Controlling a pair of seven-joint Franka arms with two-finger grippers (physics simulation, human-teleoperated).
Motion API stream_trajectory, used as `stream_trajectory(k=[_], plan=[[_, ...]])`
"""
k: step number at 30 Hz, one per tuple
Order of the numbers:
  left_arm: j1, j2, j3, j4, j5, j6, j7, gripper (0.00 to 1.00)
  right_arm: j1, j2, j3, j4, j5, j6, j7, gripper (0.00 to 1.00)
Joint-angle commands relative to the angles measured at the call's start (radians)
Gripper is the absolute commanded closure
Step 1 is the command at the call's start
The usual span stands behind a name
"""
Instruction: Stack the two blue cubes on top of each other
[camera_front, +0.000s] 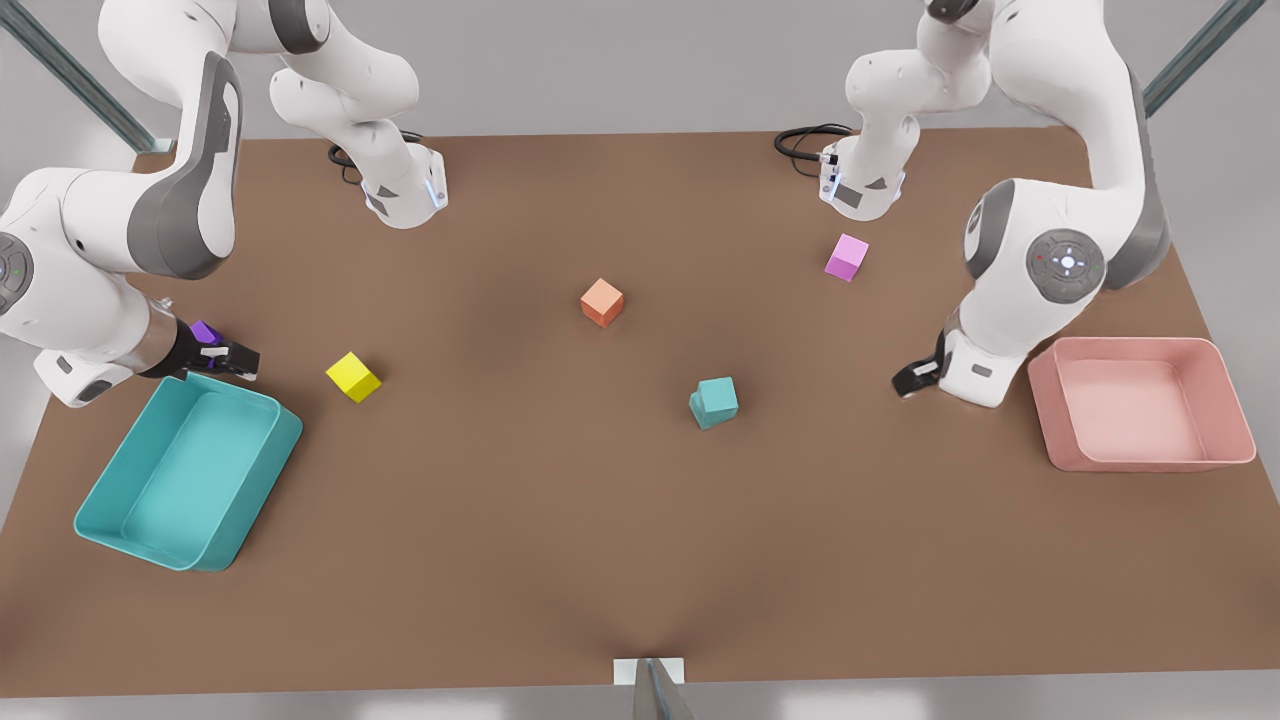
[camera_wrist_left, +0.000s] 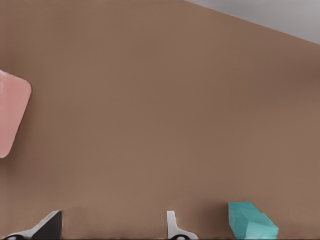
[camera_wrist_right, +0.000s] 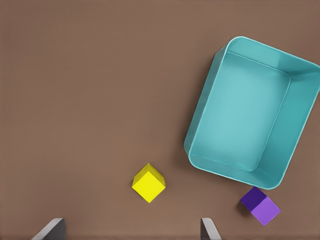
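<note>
Since the blue cubes (camera_front: 714, 402) already sit one on the other near the middle of the surface (camera_front: 640, 560), the upper one twisted and a little off-centre, treat the stack as delicate. Your left hand (camera_wrist_left: 112, 219) hangs near it, spread wide and empty; lift it straight away and do not sweep sideways. The right hand (camera_wrist_right: 131, 222), likewise released, waits by the purple cube (camera_wrist_right: 260, 205) and teal tray (camera_wrist_right: 200, 125).

Open brown table (camera_front: 560, 540) across lower centre of front view, teal stacked cubes (camera_front: 714, 403) alone mid-frame with bare surface all round, orange cube (camera_front: 602, 302) above centre, teal tray (camera_front: 185, 470) blocking lower left, pink tray (camera_front: 1140, 403) blocking right edge.
</note>
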Motion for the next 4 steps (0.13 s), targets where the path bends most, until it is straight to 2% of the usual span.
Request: stream_trajectory(k=[1, 4], plan=[[-0.028, -0.029, 0.031, -0.004, 0.018, -0.225, 0.677, 0.0, 0.0, -0.001, 0.001, 0.0, 0.0, 0.0, -0.004, 0.0], [-0.028, -0.027, 0.031, -0.003, 0.015, -0.225, 0.677, 0.0, 0.0, -0.001, -0.001, 0.0, 0.0, 0.0, -0.004, 0.0]])
